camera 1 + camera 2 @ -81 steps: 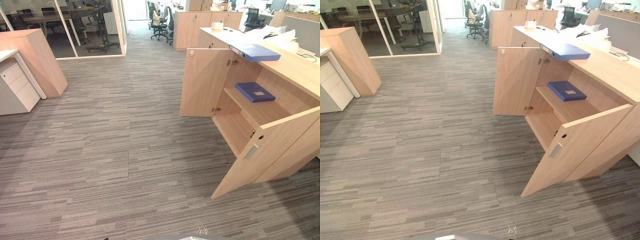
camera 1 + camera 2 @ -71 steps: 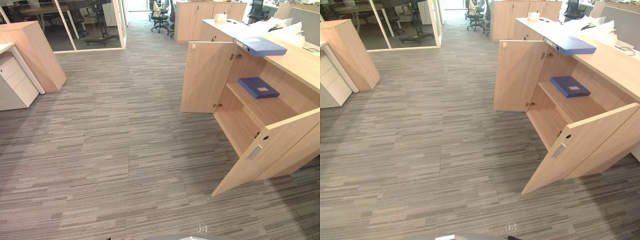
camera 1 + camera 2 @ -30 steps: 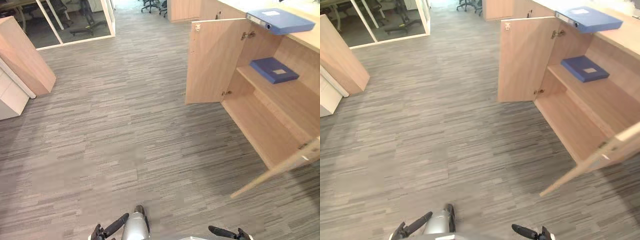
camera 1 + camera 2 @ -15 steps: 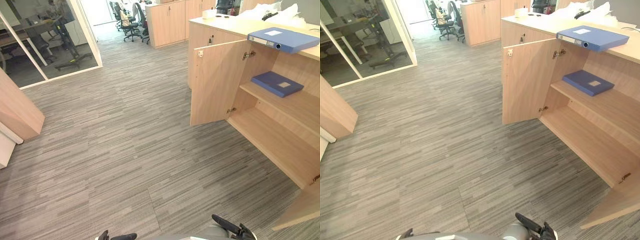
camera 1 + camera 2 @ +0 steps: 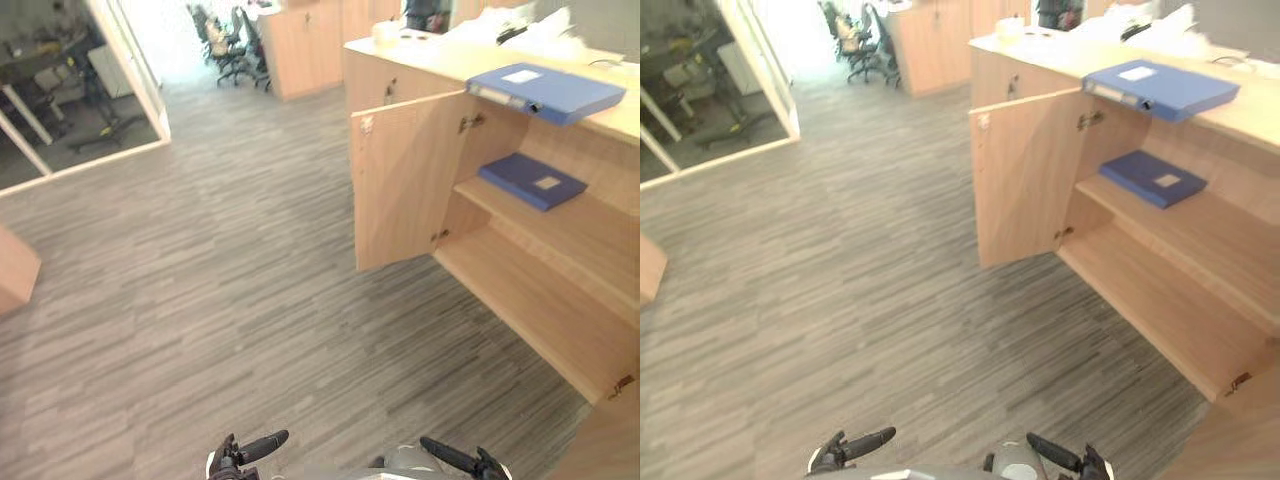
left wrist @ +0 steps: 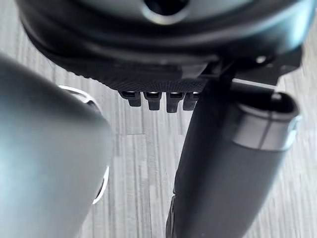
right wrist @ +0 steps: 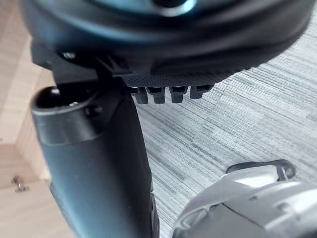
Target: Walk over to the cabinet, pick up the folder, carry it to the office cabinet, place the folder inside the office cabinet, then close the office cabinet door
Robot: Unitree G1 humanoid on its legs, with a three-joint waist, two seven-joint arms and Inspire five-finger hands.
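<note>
Folder point(image 5: 545, 92) lies flat on the tabletop point(image 5: 432, 55) over the open cabinet point(image 5: 405, 180), long axis slanting right. Your right hand point(image 5: 455, 460) is nearer than your left hand point(image 5: 240, 452); both fingers are straight and empty.

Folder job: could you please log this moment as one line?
folder: on cabinet top, untouched | second folder: on shelf | door: open | left hand: open, empty | right hand: open, empty

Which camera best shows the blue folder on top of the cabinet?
The right eye view: the folder lies whole on the cabinet top, well inside the picture. The left eye view has it nearer the edge; the wrist views face carpet.
</note>
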